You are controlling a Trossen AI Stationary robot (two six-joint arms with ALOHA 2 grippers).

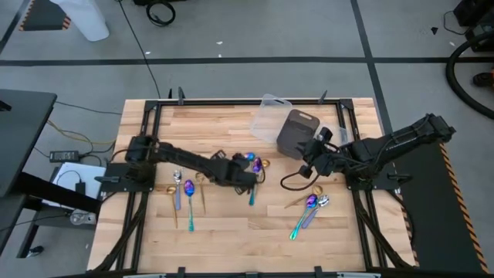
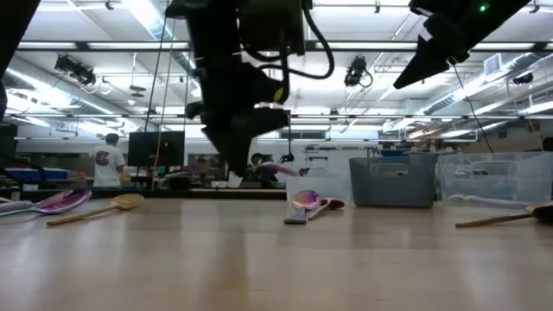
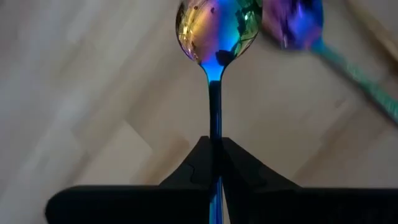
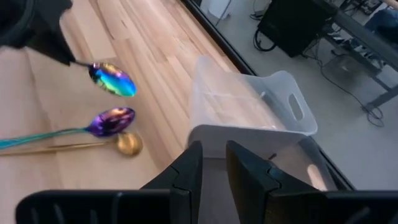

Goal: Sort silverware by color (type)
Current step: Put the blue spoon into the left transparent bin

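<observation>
My left gripper (image 1: 245, 176) hovers over the table's middle, shut on an iridescent spoon (image 3: 214, 28) that shows above the tabletop in the low view (image 2: 281, 169). Below it lie another purple-bowled spoon with a teal handle (image 4: 112, 121) and a gold spoon (image 4: 127, 143). A silver, an iridescent and gold spoons lie to the left (image 1: 187, 194). An iridescent, a silver and a gold spoon lie to the right (image 1: 311, 205). My right gripper (image 4: 214, 163) waits over the dark bin (image 1: 297, 133), its fingers a narrow gap apart. My left gripper pinches the iridescent spoon's handle (image 3: 214, 127) between its two fingers. The handle runs lengthwise between them and the bowl sticks out ahead of the fingertips. The spoon is lifted clear of the table, roughly level.
A clear plastic tray (image 4: 249, 102) stands by the dark bin near the table's far right. The wooden tabletop (image 1: 231, 232) is bare along its near edge. A person stands far off in the room (image 2: 108, 164).
</observation>
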